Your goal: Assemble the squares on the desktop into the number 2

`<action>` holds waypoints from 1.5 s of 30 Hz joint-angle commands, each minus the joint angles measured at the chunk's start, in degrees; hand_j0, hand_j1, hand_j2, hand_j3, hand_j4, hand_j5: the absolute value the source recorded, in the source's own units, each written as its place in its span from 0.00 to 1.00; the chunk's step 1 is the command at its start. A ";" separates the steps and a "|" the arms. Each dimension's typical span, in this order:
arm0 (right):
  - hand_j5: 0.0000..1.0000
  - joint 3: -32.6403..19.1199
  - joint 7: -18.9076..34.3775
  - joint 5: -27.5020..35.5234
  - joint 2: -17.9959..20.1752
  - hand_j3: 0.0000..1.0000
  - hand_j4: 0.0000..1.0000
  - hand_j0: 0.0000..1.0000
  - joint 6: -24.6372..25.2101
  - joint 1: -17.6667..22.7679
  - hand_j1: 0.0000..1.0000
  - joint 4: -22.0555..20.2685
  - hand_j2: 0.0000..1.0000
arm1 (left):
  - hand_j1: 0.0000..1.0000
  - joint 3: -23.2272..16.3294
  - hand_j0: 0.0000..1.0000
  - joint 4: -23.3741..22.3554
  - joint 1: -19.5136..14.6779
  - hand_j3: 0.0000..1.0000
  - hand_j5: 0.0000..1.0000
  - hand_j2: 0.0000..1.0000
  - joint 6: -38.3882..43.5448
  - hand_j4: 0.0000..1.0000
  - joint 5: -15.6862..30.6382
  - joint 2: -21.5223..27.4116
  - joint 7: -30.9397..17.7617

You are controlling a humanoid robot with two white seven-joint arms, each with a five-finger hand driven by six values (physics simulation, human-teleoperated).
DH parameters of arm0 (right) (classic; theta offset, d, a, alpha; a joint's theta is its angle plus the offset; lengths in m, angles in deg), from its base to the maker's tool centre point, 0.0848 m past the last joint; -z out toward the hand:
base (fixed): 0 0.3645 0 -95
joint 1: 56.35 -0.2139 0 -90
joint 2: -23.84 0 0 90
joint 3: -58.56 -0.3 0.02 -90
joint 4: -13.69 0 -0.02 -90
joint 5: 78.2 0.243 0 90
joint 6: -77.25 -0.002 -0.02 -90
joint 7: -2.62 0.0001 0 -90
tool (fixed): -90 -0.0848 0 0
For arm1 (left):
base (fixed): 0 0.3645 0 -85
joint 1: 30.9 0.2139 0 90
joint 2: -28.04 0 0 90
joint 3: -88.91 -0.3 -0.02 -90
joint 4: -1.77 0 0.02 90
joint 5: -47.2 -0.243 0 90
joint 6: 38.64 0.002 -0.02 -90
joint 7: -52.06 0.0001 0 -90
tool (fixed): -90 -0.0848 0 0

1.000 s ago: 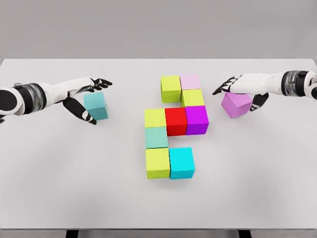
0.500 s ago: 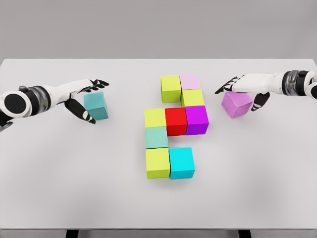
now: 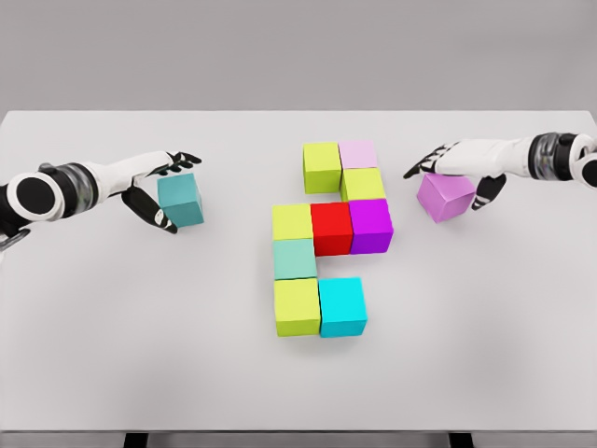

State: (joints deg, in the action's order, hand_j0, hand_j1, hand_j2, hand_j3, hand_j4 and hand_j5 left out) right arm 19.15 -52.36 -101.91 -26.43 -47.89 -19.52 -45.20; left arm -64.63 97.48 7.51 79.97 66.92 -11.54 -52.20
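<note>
White table (image 3: pixel 112 355) carries eleven cubes: nine clustered mid-table, four of them lime, plus a teal cube (image 3: pixel 181 200) far left, clasped by the left hand (image 3: pixel 154 187), and a violet cube (image 3: pixel 446 196) far right, clasped by the right hand (image 3: pixel 457 168).

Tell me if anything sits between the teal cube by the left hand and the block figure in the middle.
Nothing visible does. Only bare table lies between the teal cube, at the left hand, and the block figure.

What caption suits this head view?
Robot hands flank a half-built block numeral: left hand at teal cube, right hand at violet cube.
</note>
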 commanded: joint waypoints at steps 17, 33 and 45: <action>0.73 0.12 -0.02 0.33 0.09 0.73 0.73 0.73 0.14 -0.09 0.73 0.00 0.73 | 1.00 -0.98 1.00 -2.55 0.44 1.00 1.00 1.00 -0.05 1.00 -3.37 -2.08 0.01; 0.59 -0.75 -0.02 0.77 0.00 0.59 0.59 0.59 0.14 -0.35 0.59 -0.53 0.59 | 0.54 -0.98 0.54 -4.48 1.23 0.54 0.54 0.54 0.04 0.54 -3.11 -4.02 3.09; 0.60 -3.22 -0.02 1.12 0.88 0.60 0.60 0.60 0.14 -0.09 0.60 -2.38 0.60 | 0.47 -0.89 0.47 -3.95 -0.61 0.47 0.47 0.47 -0.66 0.47 -2.49 -4.02 2.39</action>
State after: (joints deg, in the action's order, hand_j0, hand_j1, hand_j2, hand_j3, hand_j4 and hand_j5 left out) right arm 16.68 -52.35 -101.11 -25.85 -47.91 -19.61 -46.92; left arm -65.60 93.41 6.46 79.42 64.59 -15.50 -49.66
